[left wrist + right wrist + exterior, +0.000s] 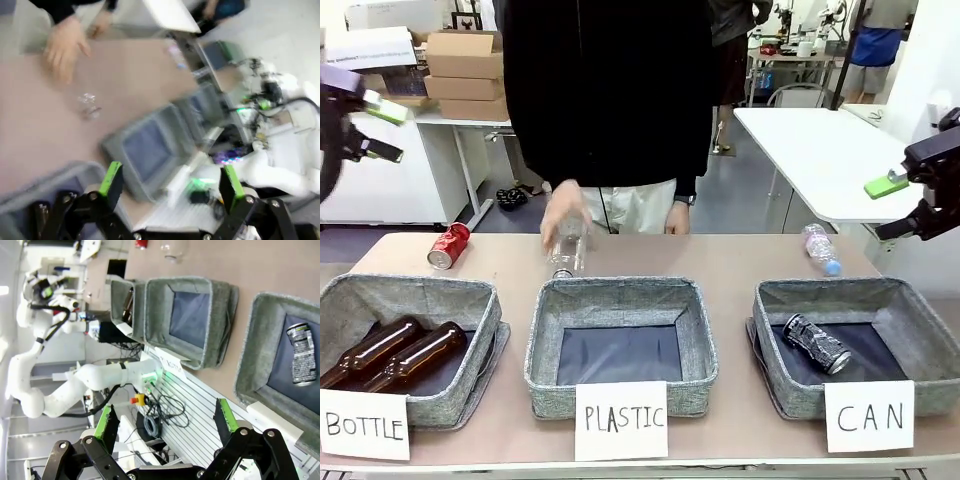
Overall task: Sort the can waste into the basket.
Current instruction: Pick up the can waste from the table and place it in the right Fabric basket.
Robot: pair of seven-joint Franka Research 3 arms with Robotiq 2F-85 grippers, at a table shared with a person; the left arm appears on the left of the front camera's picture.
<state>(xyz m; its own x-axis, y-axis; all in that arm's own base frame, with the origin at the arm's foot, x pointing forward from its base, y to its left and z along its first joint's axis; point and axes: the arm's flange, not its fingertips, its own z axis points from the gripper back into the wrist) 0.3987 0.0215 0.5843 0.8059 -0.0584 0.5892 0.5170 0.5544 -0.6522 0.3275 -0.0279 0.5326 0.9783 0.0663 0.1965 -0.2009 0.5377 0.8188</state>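
The red can (448, 245) lies on its side on the table at the far left, behind the BOTTLE basket. The black-and-silver can (816, 343) (303, 354) lies inside the grey basket (912, 335) (256, 340) fronted by the "CAN" card (869, 416). My left gripper (378, 128) (171, 181) hangs open, high at the left edge, holding nothing. Raised above the table's right end, my right gripper (895, 205) (165, 417) is open and empty too.
A person stands at the far side, one hand (563, 213) on a clear plastic bottle (567, 253) behind the middle PLASTIC basket (620, 305). Another clear bottle (820, 249) lies at the back right. Two brown bottles (395, 352) lie in the BOTTLE basket (380, 295).
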